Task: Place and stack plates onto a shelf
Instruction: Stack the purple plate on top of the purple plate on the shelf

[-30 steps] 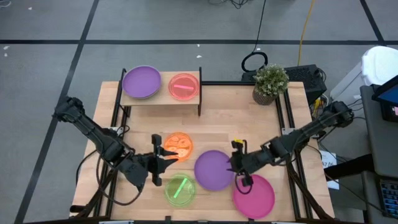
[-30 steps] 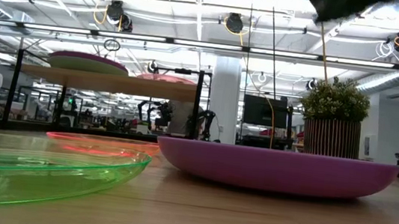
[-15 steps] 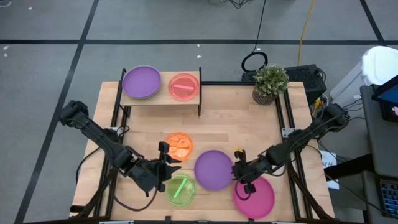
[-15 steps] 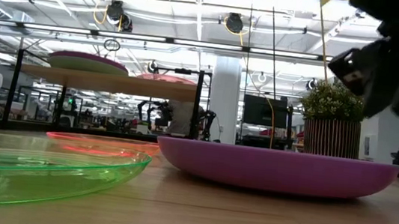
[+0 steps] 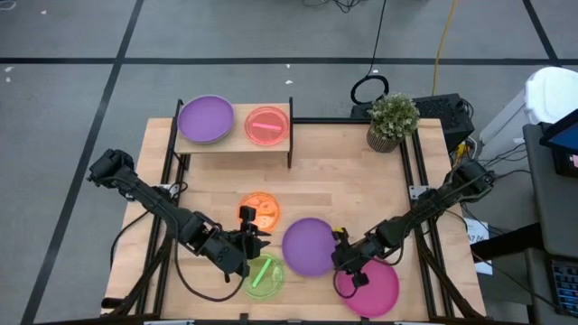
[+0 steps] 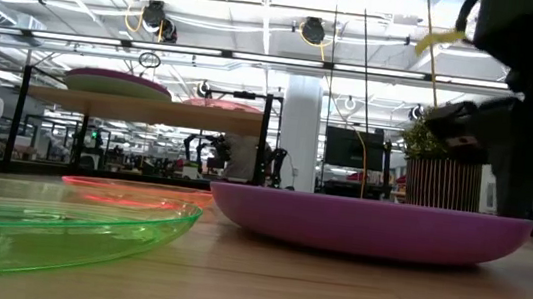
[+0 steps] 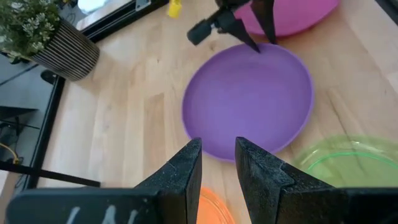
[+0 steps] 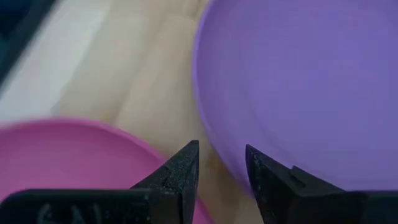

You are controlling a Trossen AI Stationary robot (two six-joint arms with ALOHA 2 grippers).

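Presently, the right gripper (image 5: pixel 341 255) sits low at the tabletop (image 5: pixel 361 185) between the purple plate (image 5: pixel 311 246) and the magenta plate (image 5: pixel 373 287), its fingers (image 8: pixel 181 171) parted by a narrow gap and holding nothing. The left gripper (image 5: pixel 256 242) hovers between the orange plate (image 5: pixel 260 209) and the green plate (image 5: pixel 265 276), jaws narrowly apart and empty. On the shelf (image 5: pixel 235 140) at the table's far side rest a second purple plate (image 5: pixel 205 118) and a red-pink plate (image 5: pixel 267 125), side by side. A potted plant (image 5: pixel 392 120) stands at the far right corner.
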